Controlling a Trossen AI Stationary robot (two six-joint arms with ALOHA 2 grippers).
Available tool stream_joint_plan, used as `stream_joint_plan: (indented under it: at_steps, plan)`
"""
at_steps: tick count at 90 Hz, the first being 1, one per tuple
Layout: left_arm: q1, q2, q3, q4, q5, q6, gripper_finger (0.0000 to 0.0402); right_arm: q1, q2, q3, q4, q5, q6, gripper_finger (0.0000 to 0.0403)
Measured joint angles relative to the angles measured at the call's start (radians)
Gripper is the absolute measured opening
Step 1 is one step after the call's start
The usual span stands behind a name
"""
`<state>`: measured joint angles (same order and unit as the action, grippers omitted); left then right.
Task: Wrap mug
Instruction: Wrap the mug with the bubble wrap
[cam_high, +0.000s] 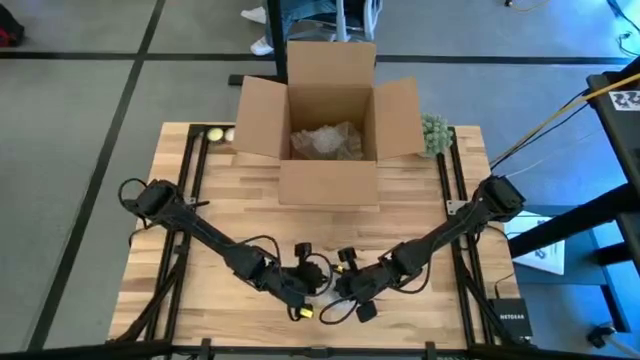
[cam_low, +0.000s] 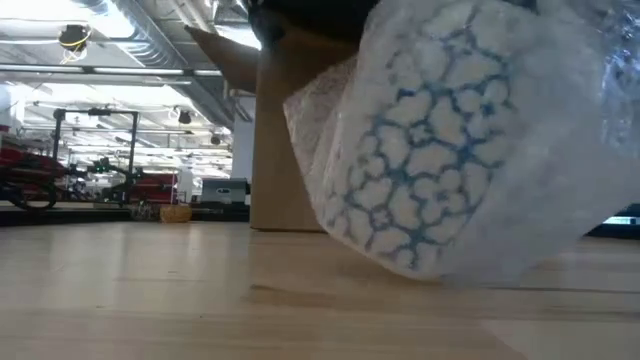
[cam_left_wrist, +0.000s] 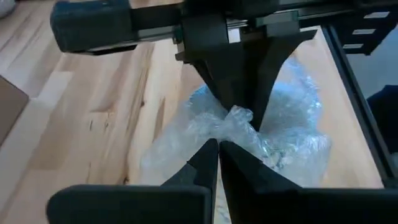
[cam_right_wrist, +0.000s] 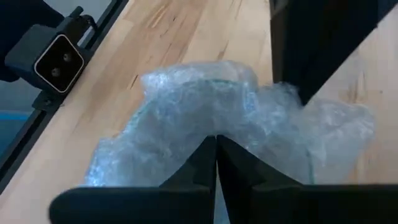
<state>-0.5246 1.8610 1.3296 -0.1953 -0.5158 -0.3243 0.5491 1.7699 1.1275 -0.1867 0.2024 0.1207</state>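
Both the left tool (cam_left_wrist: 217, 146) and right tool (cam_right_wrist: 216, 142) pinch the soft, slippery bubble wrap (cam_right_wrist: 205, 118) around the fragile-looking mug (cam_low: 430, 170); grip gathered folds.

Blue-patterned mug (cam_low: 430, 160) in clear bubble wrap (cam_right_wrist: 205, 112), tilted on near table edge.

Clear, glossy bubble wrap (cam_left_wrist: 249, 134), crinkled and cloudy, covers a mug (cam_low: 425, 165) glazed white with a blue crackle pattern, resting on a desk (cam_high: 400, 230) of pale, smooth wood planks with visible grain. Both matt black plastic claws, left (cam_left_wrist: 217, 144) and right (cam_right_wrist: 216, 138), pinch the film. Behind stands a box (cam_high: 328, 95) of plain brown matt cardboard.
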Motion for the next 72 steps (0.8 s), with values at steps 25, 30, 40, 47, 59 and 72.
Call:
stream_joint_plan:
  at_steps: [25,30,40,47,59,72]
  plan:
    - [0.001,0.0,0.001,-0.048,0.001,-0.04,0.0,-0.001,-0.034,0.001,-0.025,0.04,0.0,0.0001]
    - [0.001,0.0,0.001,-0.07,0.004,-0.061,0.0,-0.001,-0.051,0.006,-0.049,0.043,-0.001,0.0001]
    - [0.001,0.0,0.001,-0.097,0.005,-0.09,0.0,-0.001,-0.075,0.035,-0.11,0.078,-0.002,0.0001]
    - [0.001,0.0,0.001,-0.102,0.004,-0.093,0.0,-0.005,-0.079,0.055,-0.111,0.123,-0.016,0.0001]
    - [0.001,0.0,0.001,-0.103,0.003,-0.095,0.0,-0.041,-0.058,0.055,-0.039,0.128,-0.027,0.0001]
    - [0.0,0.002,0.0,-0.118,-0.001,-0.102,0.0,-0.077,0.017,0.03,-0.025,0.034,0.004,0.0001]
